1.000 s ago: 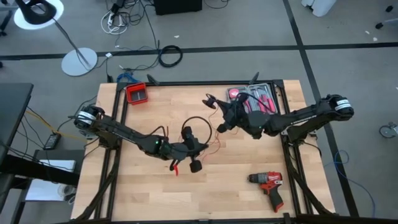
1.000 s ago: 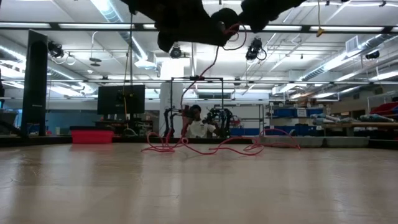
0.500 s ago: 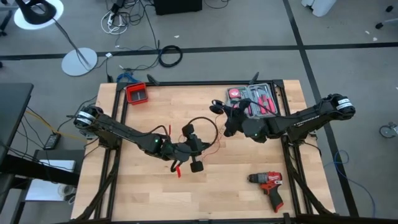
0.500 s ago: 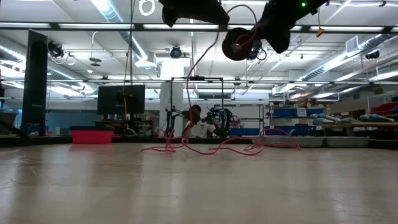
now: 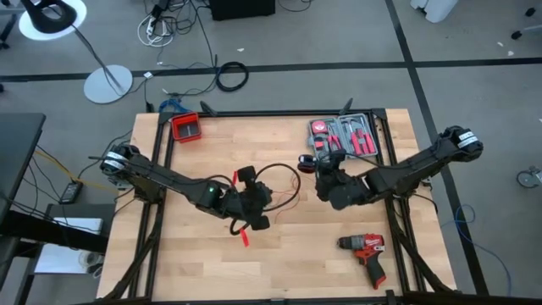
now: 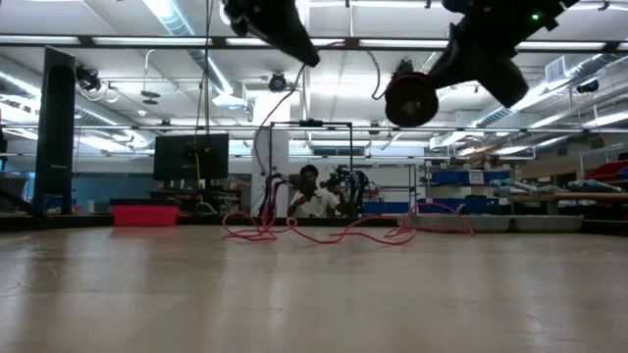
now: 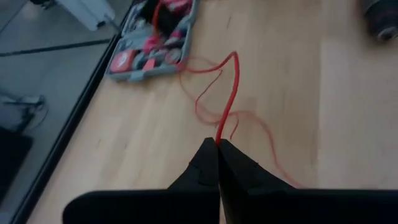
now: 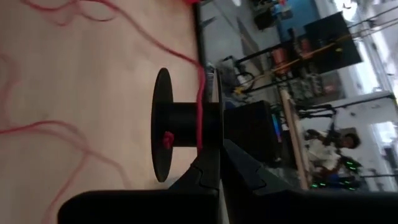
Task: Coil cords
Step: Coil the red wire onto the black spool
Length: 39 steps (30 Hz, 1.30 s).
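The cords are a thin red wire (image 7: 229, 93) that runs in loose curls (image 6: 324, 233) over the wooden table (image 5: 203, 263) and up to both grippers. In the left wrist view my left gripper (image 7: 217, 144) is shut on it. It hangs above the table's middle (image 5: 264, 196). My right gripper (image 8: 217, 158), to its right (image 5: 323, 175), is shut on a black spool (image 8: 180, 134) with red wire wound on its core. In the low view the spool (image 6: 410, 98) hangs high above the table. My left gripper pinches one strand of the red wire (image 7: 220, 135) between its fingertips, slanting down toward the table's far right. The wire leaves the tips in a fairly straight line, then bends down onto the table. My right gripper holds the black spool at its nearer end (image 8: 214, 144), beside the wound wire. The fingers themselves cover the exact place. The spool is lifted clear, its axis across the fingers.
A grey tool case (image 5: 343, 135) lies at the table's far right, a red bin (image 5: 186, 127) at the far left, and a red drill (image 5: 366, 254) near the front right. A person (image 6: 309, 196) sits in the room beyond the table.
My right gripper has carried the spool toward the table's right and near edges and downward, rolling as it went. My left gripper has risen a little and turned, keeping its hold. The wire loop between them has widened. The curls on the table have stayed put.
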Each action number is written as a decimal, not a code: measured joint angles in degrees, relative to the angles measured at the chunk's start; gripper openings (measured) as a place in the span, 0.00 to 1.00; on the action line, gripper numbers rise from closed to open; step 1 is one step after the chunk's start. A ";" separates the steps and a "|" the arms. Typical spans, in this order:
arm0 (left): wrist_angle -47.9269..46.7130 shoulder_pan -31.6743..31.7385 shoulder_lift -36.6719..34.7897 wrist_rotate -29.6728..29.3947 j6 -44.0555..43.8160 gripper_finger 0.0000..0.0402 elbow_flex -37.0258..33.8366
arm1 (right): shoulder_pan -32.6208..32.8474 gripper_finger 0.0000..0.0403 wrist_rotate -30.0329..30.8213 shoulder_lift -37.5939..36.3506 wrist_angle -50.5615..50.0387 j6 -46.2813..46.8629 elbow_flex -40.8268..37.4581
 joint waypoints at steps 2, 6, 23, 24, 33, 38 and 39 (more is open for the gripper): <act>-2.17 0.00 0.00 -0.45 -1.20 0.00 0.00 | 1.30 0.00 -1.22 -0.36 -3.10 3.00 0.00; -6.31 0.00 0.00 -0.57 -3.29 0.00 0.00 | 3.70 0.00 -2.91 -1.43 -8.13 8.70 0.00; -13.35 0.07 0.00 -2.97 -6.92 0.00 -0.32 | 11.71 0.00 -10.14 -12.79 -9.82 19.27 0.00; -12.90 0.07 0.00 -3.05 -6.88 0.00 -0.70 | 12.06 0.00 -10.52 -13.30 -9.39 19.28 0.00; -3.87 0.07 0.01 -3.33 -5.32 0.00 -6.42 | 14.37 0.00 -9.58 -17.39 -6.88 19.21 0.00; 4.68 0.07 0.04 -2.30 -5.05 0.00 -11.09 | 15.22 0.00 -6.19 -18.21 -2.01 17.19 0.00; 7.19 0.11 0.02 -2.15 -4.45 0.00 -12.03 | 15.22 0.00 -5.48 -18.23 -0.27 16.55 0.00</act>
